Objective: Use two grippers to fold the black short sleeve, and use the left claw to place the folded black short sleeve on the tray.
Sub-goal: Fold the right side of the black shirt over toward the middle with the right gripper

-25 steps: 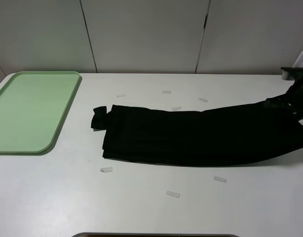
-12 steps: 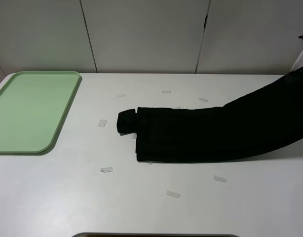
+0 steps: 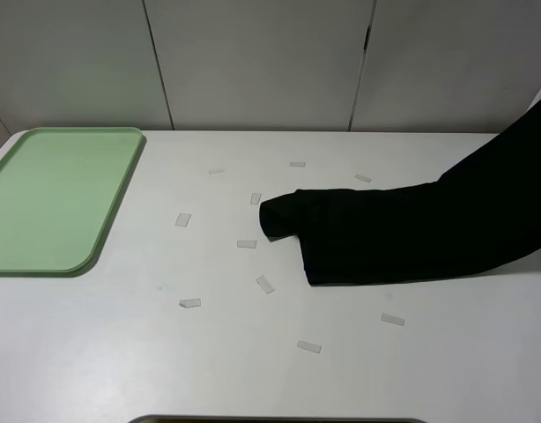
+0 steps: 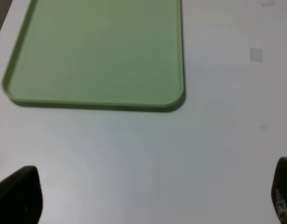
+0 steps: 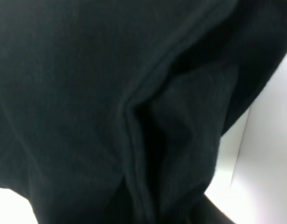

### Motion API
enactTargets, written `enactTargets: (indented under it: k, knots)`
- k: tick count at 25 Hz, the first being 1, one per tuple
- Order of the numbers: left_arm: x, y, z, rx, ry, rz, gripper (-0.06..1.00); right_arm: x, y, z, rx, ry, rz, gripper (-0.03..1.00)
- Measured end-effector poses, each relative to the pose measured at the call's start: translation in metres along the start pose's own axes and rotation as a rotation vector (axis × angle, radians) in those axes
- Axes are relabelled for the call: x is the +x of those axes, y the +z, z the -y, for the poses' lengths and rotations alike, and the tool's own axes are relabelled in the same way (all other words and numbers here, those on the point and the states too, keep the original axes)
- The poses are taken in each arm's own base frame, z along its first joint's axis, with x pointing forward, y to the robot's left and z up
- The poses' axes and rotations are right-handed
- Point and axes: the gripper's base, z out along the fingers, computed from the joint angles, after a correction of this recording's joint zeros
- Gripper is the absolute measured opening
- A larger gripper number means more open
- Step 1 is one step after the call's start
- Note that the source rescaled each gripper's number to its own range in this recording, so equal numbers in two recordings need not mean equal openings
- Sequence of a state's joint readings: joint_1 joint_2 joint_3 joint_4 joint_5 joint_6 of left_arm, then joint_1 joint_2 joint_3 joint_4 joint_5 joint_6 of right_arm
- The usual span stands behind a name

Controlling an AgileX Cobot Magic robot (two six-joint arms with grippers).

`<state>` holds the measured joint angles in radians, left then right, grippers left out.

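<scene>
Black short sleeve (image 3: 403, 233) lies as a long narrow band across the right half of the surface (image 3: 253, 370). Its long axis runs left to right. The free end, with a small stub of sleeve (image 3: 277, 218) sticking out, rests near the middle, and the other end climbs off the surface and out of the high view at the right edge. That raised end is on the right arm's side, and black cloth with a seam ridge fills the right wrist view. The right end effector's jaws are hidden by the cloth, but it reads as clamped on the garment. The left end effector (image 4: 150, 198) has its two tips wide apart with nothing between them. It hangs over bare surface just off the tray (image 3: 59, 198), and no cloth shows in its view. It therefore looks well apart from the shirt, whose free end would lie away from it toward the middle. The right arm is plainly the nearer one. The tray sits at the far left, empty and well clear of the garment. The fabric is soft, matt and layered, with no lettering or label showing. Small pale tape strips (image 3: 265, 284) dot the surface around the free end.
</scene>
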<state>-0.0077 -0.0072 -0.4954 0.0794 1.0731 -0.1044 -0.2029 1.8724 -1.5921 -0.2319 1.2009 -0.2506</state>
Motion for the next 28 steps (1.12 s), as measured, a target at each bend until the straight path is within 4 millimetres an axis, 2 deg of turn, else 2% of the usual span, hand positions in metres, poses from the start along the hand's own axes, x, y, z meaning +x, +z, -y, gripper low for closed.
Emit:
enactTargets:
  k: [7, 15, 28]
  knots:
    - [0.000, 0.000, 0.000, 0.000, 0.000, 0.000, 0.98, 0.006, 0.019, -0.010, -0.043, -0.001, -0.011, 0.12]
    - [0.000, 0.000, 0.000, 0.000, 0.000, 0.000, 0.98, 0.006, 0.036, -0.041, -0.035, -0.044, -0.007, 0.12]
    - [0.000, 0.000, 0.000, 0.000, 0.000, 0.000, 0.98, -0.004, 0.026, -0.097, -0.017, -0.125, 0.015, 0.12]
